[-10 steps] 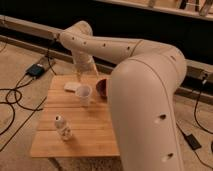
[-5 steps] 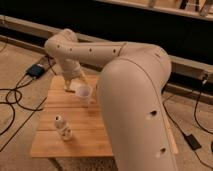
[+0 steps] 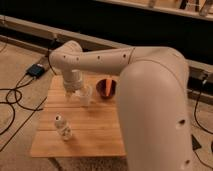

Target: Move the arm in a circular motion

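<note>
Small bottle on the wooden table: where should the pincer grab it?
Probably grip the small bottle around its middle, from above: it looks narrow, roughly upright and stands apart. The pincer hangs farther back, beside the white cup.

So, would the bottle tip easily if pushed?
Probably: the bottle stands upright and narrow, so it may tip, then roll. It looks small, so likely light. The gripper hangs over the far side of the table, apart from it.
</note>
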Tool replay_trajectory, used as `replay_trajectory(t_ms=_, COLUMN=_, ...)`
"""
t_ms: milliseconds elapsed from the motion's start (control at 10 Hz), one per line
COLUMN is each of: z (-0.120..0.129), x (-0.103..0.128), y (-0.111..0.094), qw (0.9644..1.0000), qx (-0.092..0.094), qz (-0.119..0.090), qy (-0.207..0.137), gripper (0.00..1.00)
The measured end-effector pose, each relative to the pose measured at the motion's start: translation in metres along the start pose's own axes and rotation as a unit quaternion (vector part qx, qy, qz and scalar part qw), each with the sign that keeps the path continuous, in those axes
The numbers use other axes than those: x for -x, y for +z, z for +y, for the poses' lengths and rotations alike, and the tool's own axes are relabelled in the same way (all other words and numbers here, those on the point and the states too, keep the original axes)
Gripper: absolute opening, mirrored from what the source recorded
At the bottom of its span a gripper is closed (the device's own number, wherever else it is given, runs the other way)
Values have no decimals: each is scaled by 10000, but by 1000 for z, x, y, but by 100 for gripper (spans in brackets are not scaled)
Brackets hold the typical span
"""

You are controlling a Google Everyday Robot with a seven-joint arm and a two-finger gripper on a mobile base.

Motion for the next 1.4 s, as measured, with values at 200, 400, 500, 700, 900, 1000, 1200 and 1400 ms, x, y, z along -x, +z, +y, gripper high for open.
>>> replay_trajectory(t_ms=200, z=-14, x=-30, y=9, qw=9997, qx=146, qz=82, qy=202, gripper=65)
replay_trajectory(t_ms=400, z=-27, x=-51, y=14, qw=9990, qx=221, qz=127, qy=368, gripper=65)
replay_trajectory(t_ms=500, z=-35, x=-60, y=16, qw=9985, qx=246, qz=142, qy=466, gripper=65)
replay_trajectory(t_ms=700, z=-65, x=-80, y=16, qw=9964, qx=249, qz=134, qy=801, gripper=65)
replay_trajectory(t_ms=900, z=-101, x=-90, y=11, qw=9925, qx=214, qz=27, qy=1205, gripper=65)
replay_trajectory(t_ms=1000, z=-114, x=-90, y=8, qw=9905, qx=212, qz=-32, qy=1355, gripper=65)
replay_trajectory(t_ms=1200, z=-155, x=-84, y=-2, qw=9835, qx=189, qz=-196, qy=1789, gripper=65)
replay_trajectory(t_ms=1400, z=-178, x=-70, y=-11, qw=9807, qx=120, qz=-247, qy=1936, gripper=65)
